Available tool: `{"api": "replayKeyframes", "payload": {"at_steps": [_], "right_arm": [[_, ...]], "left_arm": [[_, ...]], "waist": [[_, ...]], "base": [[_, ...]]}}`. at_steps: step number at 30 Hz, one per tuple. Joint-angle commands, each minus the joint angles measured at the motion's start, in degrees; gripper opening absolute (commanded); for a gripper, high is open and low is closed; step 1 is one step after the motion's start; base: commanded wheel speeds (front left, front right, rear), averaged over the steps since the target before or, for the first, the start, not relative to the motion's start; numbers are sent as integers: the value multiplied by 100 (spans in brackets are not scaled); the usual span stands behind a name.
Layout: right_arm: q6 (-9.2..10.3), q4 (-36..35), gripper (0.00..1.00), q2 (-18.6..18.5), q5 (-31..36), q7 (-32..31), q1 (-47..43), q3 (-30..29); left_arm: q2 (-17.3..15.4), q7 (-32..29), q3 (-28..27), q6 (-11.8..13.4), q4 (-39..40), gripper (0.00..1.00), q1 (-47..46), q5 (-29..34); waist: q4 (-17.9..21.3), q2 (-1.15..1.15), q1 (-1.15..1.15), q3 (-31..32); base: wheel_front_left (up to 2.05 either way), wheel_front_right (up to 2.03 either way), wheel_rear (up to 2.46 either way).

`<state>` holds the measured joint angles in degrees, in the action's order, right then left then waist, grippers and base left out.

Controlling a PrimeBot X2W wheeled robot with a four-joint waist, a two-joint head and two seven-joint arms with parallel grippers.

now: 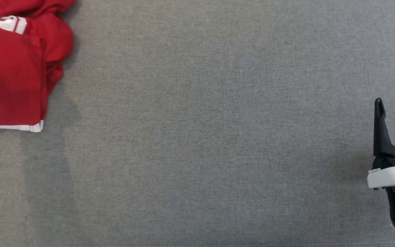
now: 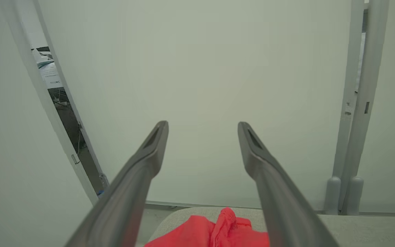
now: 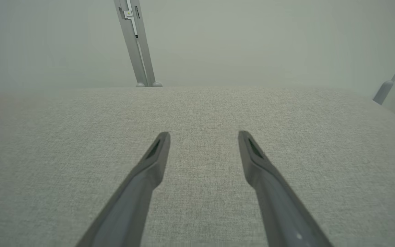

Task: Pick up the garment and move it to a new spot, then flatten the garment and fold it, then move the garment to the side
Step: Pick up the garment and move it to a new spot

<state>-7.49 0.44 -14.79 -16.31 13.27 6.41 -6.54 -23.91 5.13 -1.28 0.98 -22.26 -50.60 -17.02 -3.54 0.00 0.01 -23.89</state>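
Garment (image 1: 12,68): red with white trim, lying in a loose, partly folded heap on the grey cloth surface (image 1: 197,144). In our head view it lies at the far left, cut off by the frame. A white hem band runs along its near edge, and a white patch with a red stripe shows near its top.

Right gripper (image 1: 394,100): at the right edge of the head view, fingers pointing up, well apart from the garment. Jaws spread wide, nothing between them. Its wrist view shows both fingers over bare grey cloth, with a sliver of red at the far left edge. The fingers do not touch the surface.

Left gripper (image 2: 202,124): in its own wrist view the jaws stand wide apart and empty, aimed at a pale wall (image 2: 197,68). The garment shows low between the fingers, at the bottom edge, on a corner of the surface. We see no contact with it.
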Motion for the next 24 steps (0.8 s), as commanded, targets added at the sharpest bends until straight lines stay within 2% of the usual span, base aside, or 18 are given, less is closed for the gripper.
{"api": "replayKeyframes", "payload": {"at_steps": [1,7,18,21,22,23,24], "right_arm": [[0,-50,100,-14,-22,44,117,-21],[0,-72,100,-64,-58,71,163,-58],[0,-30,100,-72,-79,99,190,-27],[0,-35,100,-80,-86,105,183,-23],[0,-44,100,-76,-79,106,175,-25],[0,-56,100,-72,-68,109,169,-26],[0,-60,100,-70,-58,110,162,-21]], "left_arm": [[-68,-72,20,-43,-146,100,-163,14],[-267,-507,96,-148,-1046,100,-474,-29],[-532,-729,39,55,-2562,100,-437,-49],[-521,-692,18,28,-2817,100,-423,-121],[-518,-652,34,13,-2870,67,-424,-117],[-517,-538,26,32,-2902,2,-445,-121],[-506,-472,42,28,-2959,0,-458,-116]], "waist": [[544,0,-1,-609],[598,0,-1,-764],[720,0,-1,-786],[730,0,-1,-773],[728,0,-1,-767],[723,0,-1,-761],[717,0,-1,-750]], "base": [[0,0,0],[0,0,0],[0,0,0],[0,0,0],[0,0,0],[0,0,0],[0,0,0]]}}
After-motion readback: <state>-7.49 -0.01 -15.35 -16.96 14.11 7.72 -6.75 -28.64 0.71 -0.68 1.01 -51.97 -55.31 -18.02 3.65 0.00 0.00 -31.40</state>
